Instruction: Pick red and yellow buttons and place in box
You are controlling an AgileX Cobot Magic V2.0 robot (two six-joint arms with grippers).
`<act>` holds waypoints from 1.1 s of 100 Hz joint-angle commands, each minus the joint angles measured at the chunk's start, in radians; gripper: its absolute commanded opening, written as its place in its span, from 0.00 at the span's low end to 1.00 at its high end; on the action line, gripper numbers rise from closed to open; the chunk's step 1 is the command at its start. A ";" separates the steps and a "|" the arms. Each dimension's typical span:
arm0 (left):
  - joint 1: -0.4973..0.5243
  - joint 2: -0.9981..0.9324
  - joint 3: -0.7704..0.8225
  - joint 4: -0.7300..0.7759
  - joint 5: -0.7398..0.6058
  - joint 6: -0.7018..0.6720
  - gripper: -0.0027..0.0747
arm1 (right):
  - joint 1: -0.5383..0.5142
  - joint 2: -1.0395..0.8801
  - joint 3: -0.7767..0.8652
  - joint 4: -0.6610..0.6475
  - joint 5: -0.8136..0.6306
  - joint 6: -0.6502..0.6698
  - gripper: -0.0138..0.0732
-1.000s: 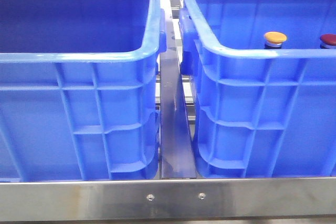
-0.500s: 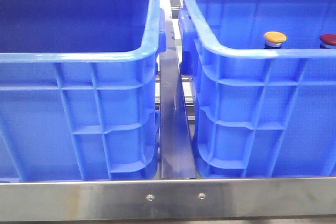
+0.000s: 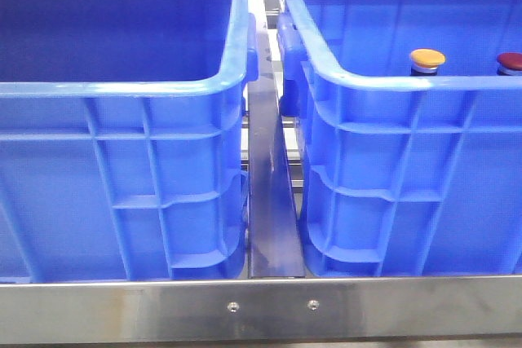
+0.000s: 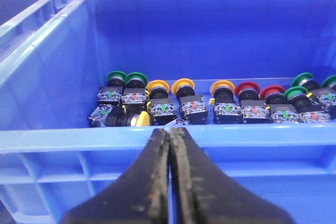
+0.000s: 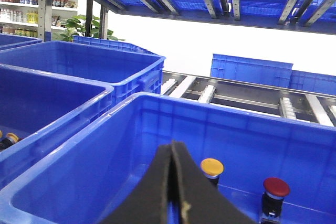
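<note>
A yellow-capped button and a red-capped button stand upright inside the right blue crate. The right wrist view shows the same yellow button and red button in that crate. My right gripper is shut and empty above the crate, short of the buttons. My left gripper is shut and empty just outside the near wall of a crate. That crate holds several yellow, red and green buttons. Neither gripper shows in the front view.
The left crate stands beside the right one, with a metal divider between them and a steel rail in front. More blue crates and a roller conveyor lie beyond. Overhead racking carries further crates.
</note>
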 commanded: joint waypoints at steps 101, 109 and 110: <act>0.001 -0.030 0.018 -0.001 -0.086 -0.010 0.01 | 0.051 0.011 -0.024 -1.383 -0.255 1.393 0.04; 0.001 -0.030 0.018 -0.001 -0.086 -0.010 0.01 | 0.051 0.008 -0.003 -1.613 -0.321 1.588 0.04; 0.001 -0.030 0.018 -0.001 -0.086 -0.010 0.01 | 0.051 0.007 0.000 -1.627 -0.328 1.601 0.04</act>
